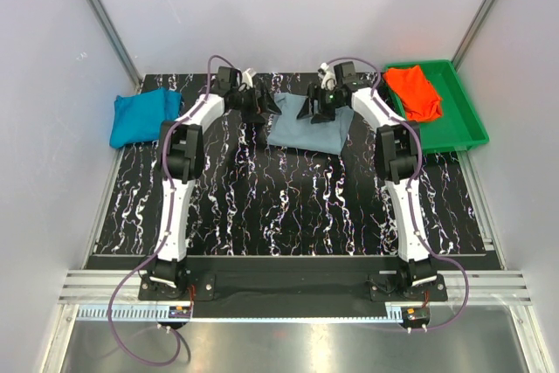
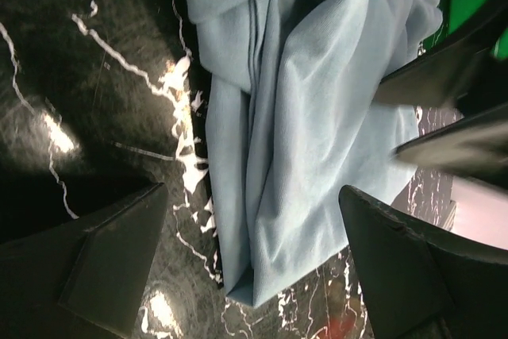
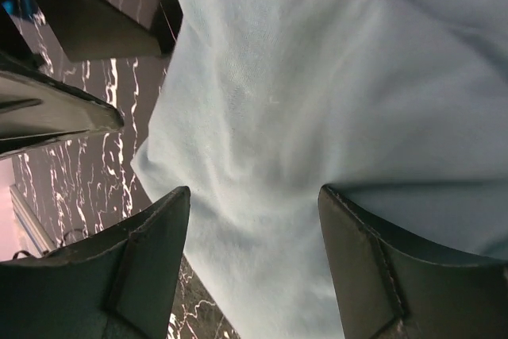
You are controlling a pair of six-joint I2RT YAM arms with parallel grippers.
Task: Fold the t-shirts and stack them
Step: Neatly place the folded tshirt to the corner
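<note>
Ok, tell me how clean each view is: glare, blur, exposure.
Top external: evenly lit and sharp, with a mild sheen on the metal sheet at the near edge. Left wrist: bright glare spots on the glossy table; the right gripper at the frame's edge is blurred. Right wrist: the grey-blue shirt fills most of the frame, pale and soft.

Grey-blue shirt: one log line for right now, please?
grey-blue shirt: rumpled, far-centre | left hand: open, over its edge | right hand: open, over it
</note>
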